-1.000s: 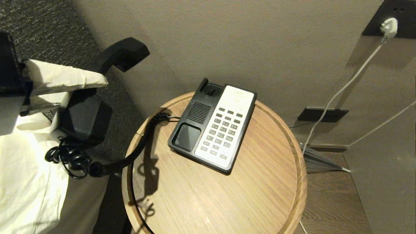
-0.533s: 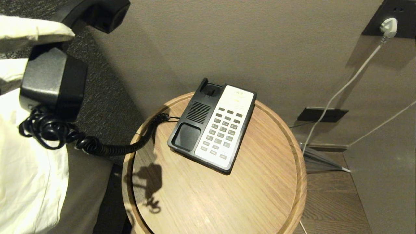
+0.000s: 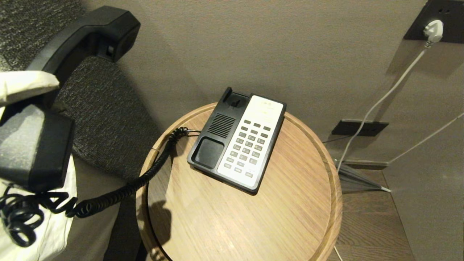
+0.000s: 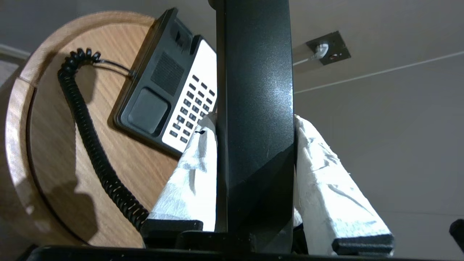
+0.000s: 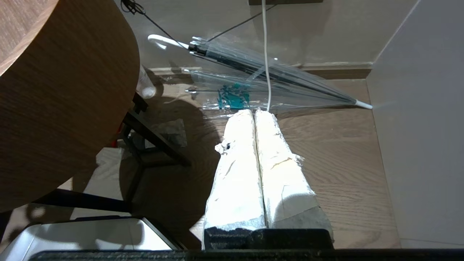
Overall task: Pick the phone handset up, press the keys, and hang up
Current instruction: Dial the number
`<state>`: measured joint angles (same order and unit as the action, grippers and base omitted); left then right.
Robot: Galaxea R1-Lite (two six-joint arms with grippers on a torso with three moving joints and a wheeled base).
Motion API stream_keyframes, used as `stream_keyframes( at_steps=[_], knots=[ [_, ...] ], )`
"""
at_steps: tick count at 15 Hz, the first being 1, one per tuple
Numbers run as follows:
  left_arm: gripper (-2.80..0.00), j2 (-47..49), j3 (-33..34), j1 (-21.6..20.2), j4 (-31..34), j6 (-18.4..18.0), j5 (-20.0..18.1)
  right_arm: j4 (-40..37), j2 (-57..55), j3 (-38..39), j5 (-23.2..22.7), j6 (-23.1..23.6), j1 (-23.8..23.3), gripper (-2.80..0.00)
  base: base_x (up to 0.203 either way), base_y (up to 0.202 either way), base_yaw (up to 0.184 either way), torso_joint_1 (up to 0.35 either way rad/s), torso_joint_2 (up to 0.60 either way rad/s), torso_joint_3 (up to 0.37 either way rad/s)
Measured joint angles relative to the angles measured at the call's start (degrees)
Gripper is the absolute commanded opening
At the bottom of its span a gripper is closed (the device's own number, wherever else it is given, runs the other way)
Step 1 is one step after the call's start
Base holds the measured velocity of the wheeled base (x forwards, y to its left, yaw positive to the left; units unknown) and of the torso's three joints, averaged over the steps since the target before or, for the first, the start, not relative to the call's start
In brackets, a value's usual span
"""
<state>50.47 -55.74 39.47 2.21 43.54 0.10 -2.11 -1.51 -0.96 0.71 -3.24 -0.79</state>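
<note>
The left gripper, its white-wrapped fingers clamped on either side of the long black plastic phone handset, holds it in the air at the far left, well clear of the round wooden table. A black coiled cord sags from it to the black-and-white phone base. The right gripper hangs low beside the table over the floor, fingers pressed together.

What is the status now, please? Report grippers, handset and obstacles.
Left gripper shut on phone handset, lifted left of the table. Right gripper shut, parked low. Keypad unobstructed.
</note>
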Motion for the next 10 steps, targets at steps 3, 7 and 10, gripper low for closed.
stream_keyframes(
  at_steps=[3, 7, 10],
  knots=[
    [-2.8, -1.36, 3.44, 0.0, -0.11, 0.2, -0.18, 0.02, 0.0, 0.0, -0.01, 0.0, 0.0, -2.8, 0.0, 0.0, 0.0, 0.0, 0.0, 0.0],
    [-2.8, -4.97, 8.52, 0.0, -0.13, 0.01, -0.88, 0.26, 0.0, 0.02, -0.27, 0.46, 0.0, -2.8, 0.0, 0.0, 0.0, 0.0, 0.0, 0.0],
    [-2.8, -6.46, 10.0, 0.05, -0.65, 0.1, -2.65, 0.42, 0.0, 0.15, -0.39, 0.69, 0.0, -2.8, 0.0, 0.0, 0.0, 0.0, 0.0, 0.0]
  ],
)
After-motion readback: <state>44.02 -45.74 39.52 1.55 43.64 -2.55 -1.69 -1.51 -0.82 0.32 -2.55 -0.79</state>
